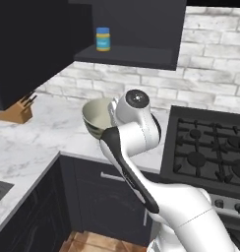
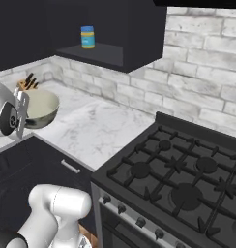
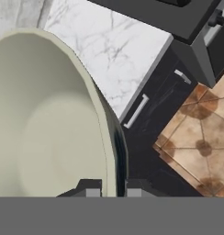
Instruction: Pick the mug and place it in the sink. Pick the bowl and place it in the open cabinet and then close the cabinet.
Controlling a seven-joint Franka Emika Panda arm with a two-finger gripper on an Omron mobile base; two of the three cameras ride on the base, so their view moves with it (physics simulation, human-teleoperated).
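My pincer [image 3: 110, 189] is clamped on the rim of the bowl [image 3: 45, 119], holding it up above the counter [image 1: 38, 133], below the open cabinet [image 1: 136, 29] shelf.

Counting now: 1 bowl [image 1: 96, 117], 1 jar [image 1: 103, 39] sitting in the cabinet [image 1: 141, 29], 1 knife block [image 1: 16, 110] on the counter [image 1: 38, 138], 1 stove [image 1: 210, 147].

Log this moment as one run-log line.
stage: bowl carry | claw: shut on bowl rim | bowl: lifted above counter | cabinet: open
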